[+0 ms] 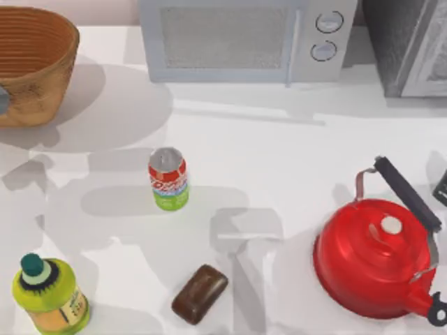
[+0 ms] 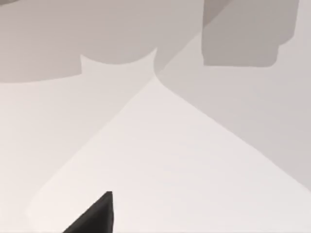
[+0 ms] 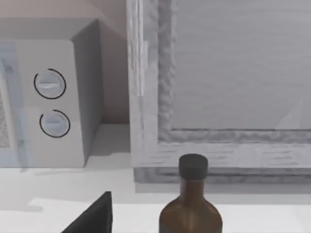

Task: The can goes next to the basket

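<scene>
Currently the left end effector [image 2: 92, 218] shows in the left wrist view as one dark finger tip over bare white table [image 2: 170, 160] with shadows on it; can't tell how far open it is, and nothing is visible in its grip. Right end effector [image 3: 92, 216] likewise shows one dark tip in the right wrist view, opening can't be told, nothing seen held; just beyond it stands a brown bottle [image 3: 191, 208] with a black cap, then a grey cabinet [image 3: 218, 87] and the microwave [image 3: 53, 102] with two dials. In the top view the can [image 1: 168, 179] stands upright on the table, left of centre, untouched. Basket [image 1: 31, 63] sits at the far left corner, well apart from the can. Microwave runs along the back edge, grey cabinet to its right. Red kettle [image 1: 377, 262] is at the front right, a brown block [image 1: 200, 294] at front centre, and a green bottle [image 1: 49, 294] at front left.
</scene>
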`<state>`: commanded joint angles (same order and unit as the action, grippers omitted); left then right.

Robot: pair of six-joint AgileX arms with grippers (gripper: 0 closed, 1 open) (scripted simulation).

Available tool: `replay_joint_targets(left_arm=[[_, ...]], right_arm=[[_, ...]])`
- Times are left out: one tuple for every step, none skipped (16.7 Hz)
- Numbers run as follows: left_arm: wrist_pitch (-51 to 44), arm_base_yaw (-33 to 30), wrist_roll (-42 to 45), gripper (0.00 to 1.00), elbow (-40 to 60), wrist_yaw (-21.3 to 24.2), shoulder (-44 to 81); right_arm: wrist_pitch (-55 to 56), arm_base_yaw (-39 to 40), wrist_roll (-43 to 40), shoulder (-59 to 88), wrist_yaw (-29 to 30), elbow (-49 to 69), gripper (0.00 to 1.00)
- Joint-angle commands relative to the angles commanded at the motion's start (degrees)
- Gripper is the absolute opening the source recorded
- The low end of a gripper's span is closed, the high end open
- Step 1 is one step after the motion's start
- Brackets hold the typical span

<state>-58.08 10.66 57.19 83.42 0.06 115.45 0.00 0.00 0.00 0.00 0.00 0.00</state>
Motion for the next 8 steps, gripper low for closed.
replay_joint_targets(left_arm=[[0.0,0.0,0.0,0.85,0.0,0.0,0.0],[0.0,0.0,0.0,0.77,0.0,0.0,0.0],[0.0,0.0,0.0,0.7,0.0,0.0,0.0],[0.0,0.0,0.0,0.62,0.0,0.0,0.0],[0.0,0.0,0.0,0.55,0.0,0.0,0.0],[0.0,0.0,0.0,0.47,0.0,0.0,0.0],[0.0,0.0,0.0,0.4,0.0,0.0,0.0],[0.0,0.0,0.0,0.32,0.0,0.0,0.0]], right_arm=[[0.0,0.0,0.0,0.0,0.0,0.0,1.0],[0.0,0.0,0.0,0.0,0.0,0.0,1.0],[0.0,0.0,0.0,0.0,0.0,0.0,1.0],[0.0,0.0,0.0,0.0,0.0,0.0,1.0],[0.0,0.0,0.0,0.0,0.0,0.0,1.0],[0.0,0.0,0.0,0.0,0.0,0.0,1.0],[0.0,0.0,0.0,0.0,0.0,0.0,1.0],[0.0,0.0,0.0,0.0,0.0,0.0,1.0]])
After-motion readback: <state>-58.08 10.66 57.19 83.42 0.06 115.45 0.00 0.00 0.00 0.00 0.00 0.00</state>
